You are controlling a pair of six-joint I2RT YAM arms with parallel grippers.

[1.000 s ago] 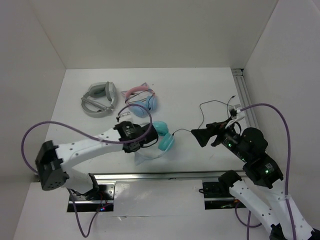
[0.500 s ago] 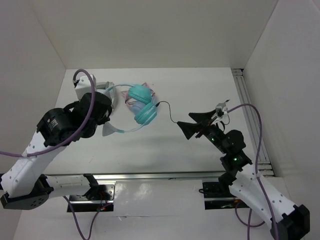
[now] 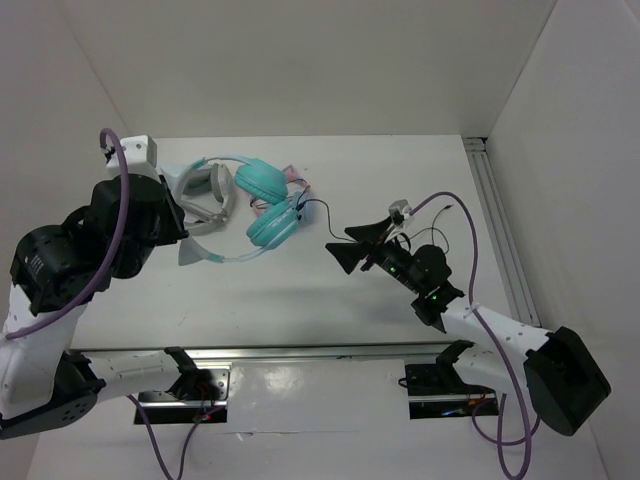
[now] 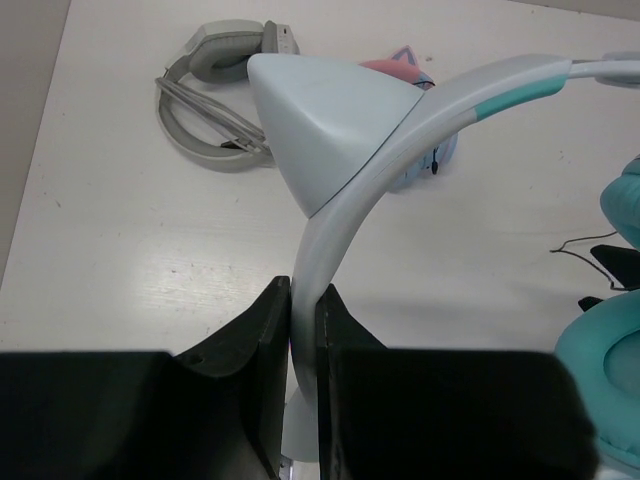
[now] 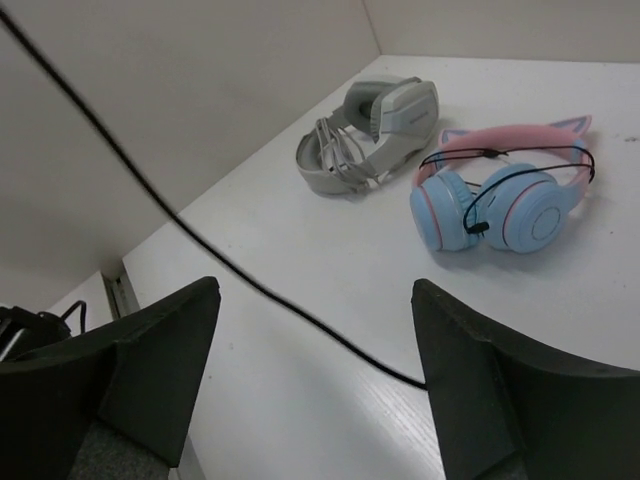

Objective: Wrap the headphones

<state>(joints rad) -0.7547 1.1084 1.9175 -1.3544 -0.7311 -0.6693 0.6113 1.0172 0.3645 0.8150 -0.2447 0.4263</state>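
Left wrist view — left claw (image 4: 303,292) pinches the headphones (image 4: 335,130) by the headband

White arms (image 3: 495,335), black joints (image 3: 60,265), purple cables (image 3: 119,185); the left hand (image 4: 303,292) and right hand (image 3: 340,249) are black.

- Top external view looks steeply down over the table (image 3: 400,170) from its near side; the grey-white pair (image 3: 200,197) sits upper left.
- Left wrist view, high up, has the teal headphones (image 4: 340,190) close before the lens, the grey-white pair beyond.
- Right wrist view, seemingly low, faces the grey-white pair; all three share it.
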